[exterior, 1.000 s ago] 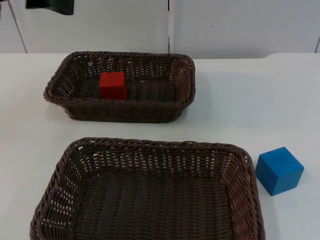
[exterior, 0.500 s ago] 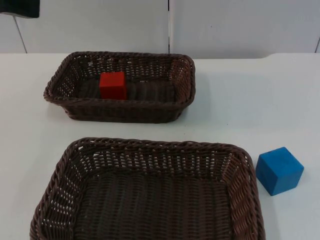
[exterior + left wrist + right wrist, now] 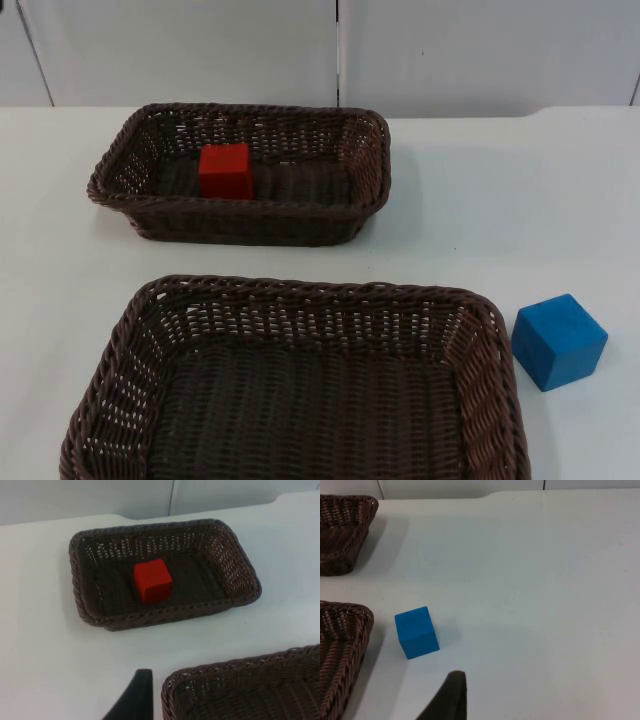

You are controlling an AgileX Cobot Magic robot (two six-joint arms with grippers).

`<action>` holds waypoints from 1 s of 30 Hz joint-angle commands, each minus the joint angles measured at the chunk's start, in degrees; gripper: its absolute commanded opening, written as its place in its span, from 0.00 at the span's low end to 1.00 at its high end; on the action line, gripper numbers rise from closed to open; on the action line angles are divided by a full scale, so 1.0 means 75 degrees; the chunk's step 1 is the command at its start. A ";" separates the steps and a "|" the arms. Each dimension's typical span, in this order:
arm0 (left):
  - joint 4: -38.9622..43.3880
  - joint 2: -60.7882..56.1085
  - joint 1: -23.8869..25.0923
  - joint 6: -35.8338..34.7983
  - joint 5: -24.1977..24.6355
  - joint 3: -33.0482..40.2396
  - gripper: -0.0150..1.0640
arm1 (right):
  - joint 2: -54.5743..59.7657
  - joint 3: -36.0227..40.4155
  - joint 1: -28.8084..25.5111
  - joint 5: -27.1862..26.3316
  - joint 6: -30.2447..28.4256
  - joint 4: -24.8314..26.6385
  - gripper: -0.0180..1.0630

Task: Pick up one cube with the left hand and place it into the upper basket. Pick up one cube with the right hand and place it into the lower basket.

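A red cube (image 3: 225, 170) rests on the floor of the upper basket (image 3: 370, 150), left of its middle. The lower basket (image 3: 300, 295) holds nothing. To its right, a blue cube (image 3: 558, 340) stands on the white table, a small gap away. My left gripper (image 3: 135, 700) hangs high off to the left of the two baskets, well back from the red cube (image 3: 152, 580). My right gripper (image 3: 447, 700) hovers above the table a short way from the blue cube (image 3: 416, 632), not touching it.
The white table (image 3: 500, 200) runs back to the grey partition wall (image 3: 200, 50). Open table lies right of the upper basket and around the blue cube. The lower basket's rim (image 3: 345, 645) stands close beside the blue cube.
The dark part of the left arm at the top view's upper left has slid left and out of the picture. Cubes and baskets have not moved.
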 commanded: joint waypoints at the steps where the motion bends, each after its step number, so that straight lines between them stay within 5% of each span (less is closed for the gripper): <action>1: 0.0152 -0.0142 -0.0042 -0.0019 0.0049 0.0047 0.99 | -0.0012 -0.0005 -0.0019 -0.0043 -0.0001 -0.0025 0.98; 30: 0.0426 -0.0192 -0.0042 -0.0004 0.0001 0.0141 0.99 | -0.0012 -0.0005 -0.0019 -0.0043 -0.0001 -0.0025 0.98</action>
